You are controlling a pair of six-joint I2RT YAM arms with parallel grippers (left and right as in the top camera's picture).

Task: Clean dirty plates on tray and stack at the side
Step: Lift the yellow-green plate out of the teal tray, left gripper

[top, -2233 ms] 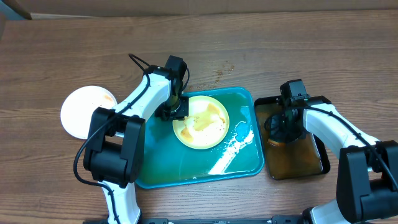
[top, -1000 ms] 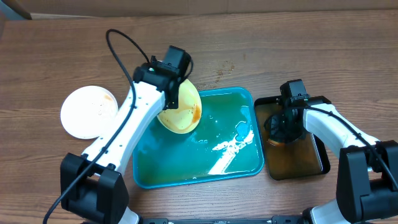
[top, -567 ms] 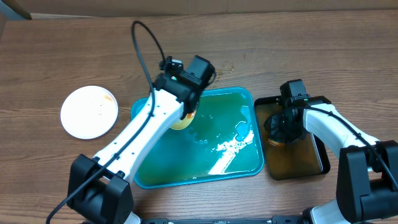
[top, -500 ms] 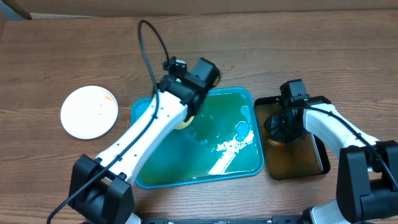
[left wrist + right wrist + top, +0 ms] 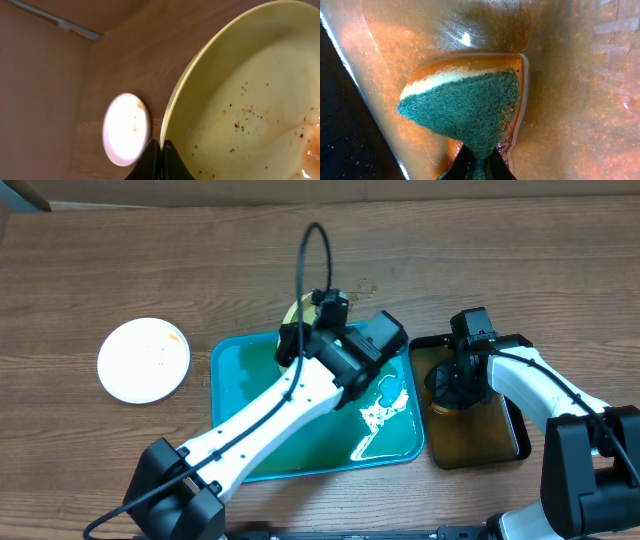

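My left gripper (image 5: 312,333) is shut on the rim of the light green plate (image 5: 296,311) and holds it tilted in the air over the far edge of the teal tray (image 5: 232,385). The arm hides most of the plate from overhead. In the left wrist view the plate (image 5: 250,100) shows brown specks and an orange smear, with the fingertips (image 5: 161,161) pinching its edge. One white plate (image 5: 143,360) lies on the table to the left and also shows in the left wrist view (image 5: 126,129). My right gripper (image 5: 455,388) is shut on a green sponge (image 5: 465,107).
The black tray (image 5: 515,442) with brownish liquid stands right of the teal tray, and the sponge dips into it. The teal tray holds water and shiny wet streaks (image 5: 380,412). The left arm (image 5: 270,415) stretches across the teal tray.
The left gripper lifted the green plate off the teal tray, tilted it and moved it toward the tray's far edge. The right arm has not moved.
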